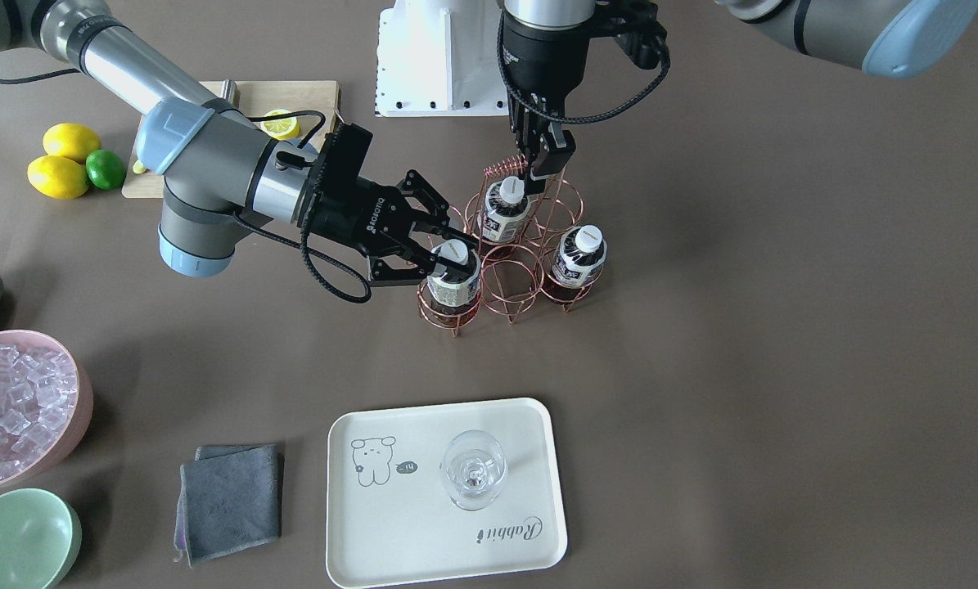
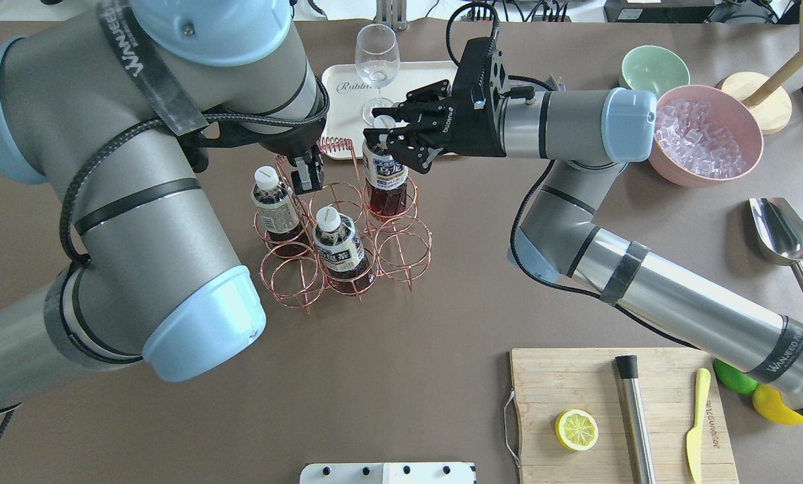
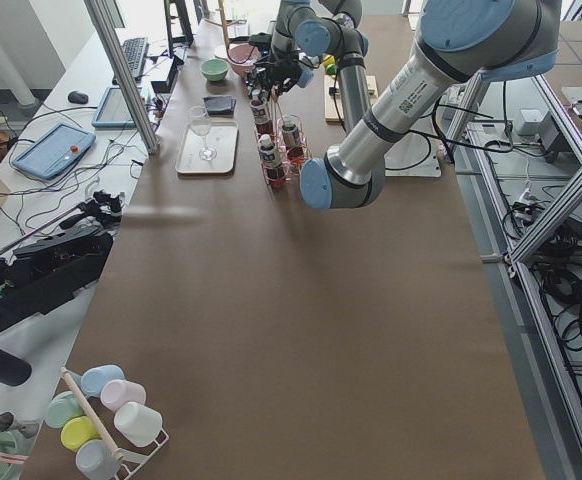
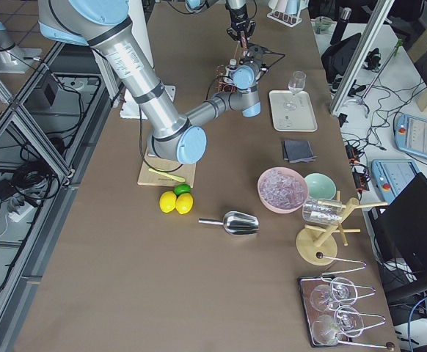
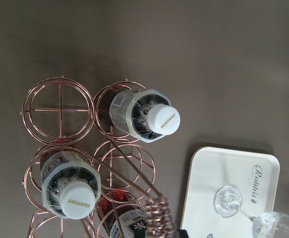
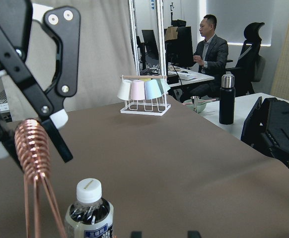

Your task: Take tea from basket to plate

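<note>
The copper wire basket [image 1: 509, 245] stands mid-table and holds three tea bottles. My right gripper [image 1: 448, 255] reaches in level and is shut on the neck of the tea bottle [image 1: 454, 286] in the corner cell nearest the plate; the gripper [image 2: 388, 138] and bottle [image 2: 384, 171] also show from overhead. The bottle's base is still inside its ring. My left gripper [image 1: 542, 168] comes from above and is shut on the basket's coiled handle [image 2: 334, 144]. The cream plate [image 1: 423, 532] with the bear drawing lies apart from the basket. It carries only a clear stemmed glass [image 1: 472, 470].
Two other tea bottles [image 1: 502, 214] [image 1: 579, 258] stand in the basket. A grey cloth [image 1: 231, 499], a pink bowl of ice [image 2: 703, 134], a green bowl [image 2: 653, 67] and a metal scoop [image 2: 781, 232] lie on the right arm's side. A cutting board [image 2: 576, 390] lies near the robot.
</note>
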